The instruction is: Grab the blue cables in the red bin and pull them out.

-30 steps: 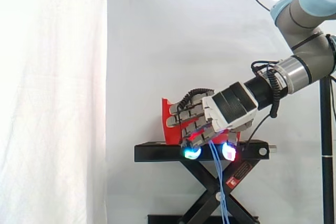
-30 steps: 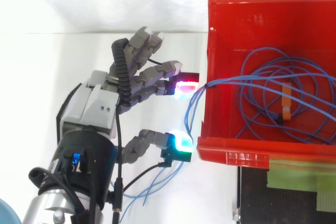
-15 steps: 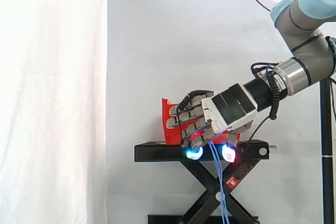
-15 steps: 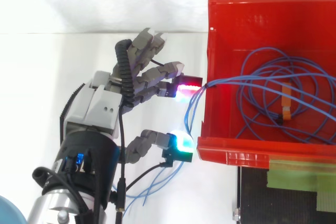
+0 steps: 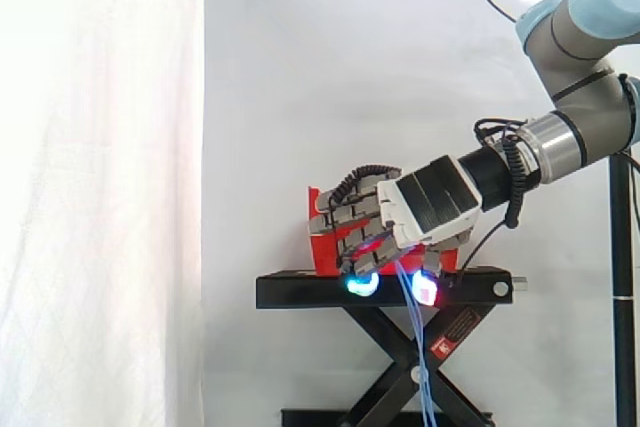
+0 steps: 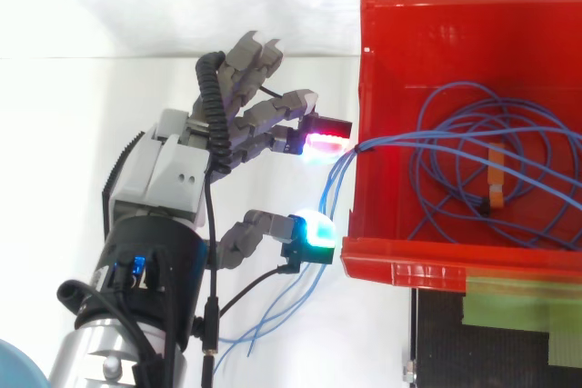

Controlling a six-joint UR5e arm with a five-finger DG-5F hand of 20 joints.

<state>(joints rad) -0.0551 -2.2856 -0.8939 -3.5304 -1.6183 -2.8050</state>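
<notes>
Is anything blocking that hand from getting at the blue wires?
Nothing visible does. The blue cables hang out over the red bin wall, right in the open gap between the thumb and fingers of the hand.

- Red bin (image 6: 427, 24): glossy plastic, smooth walls.
- Blue cables (image 6: 391, 140): smooth sheathing (slight sheen).
- Stand (image 5: 300, 292): matt black metal.
- Curtain (image 5: 100, 197): white cloth.
- Hand (image 6: 173, 174): matt grey plastic shell.
</notes>
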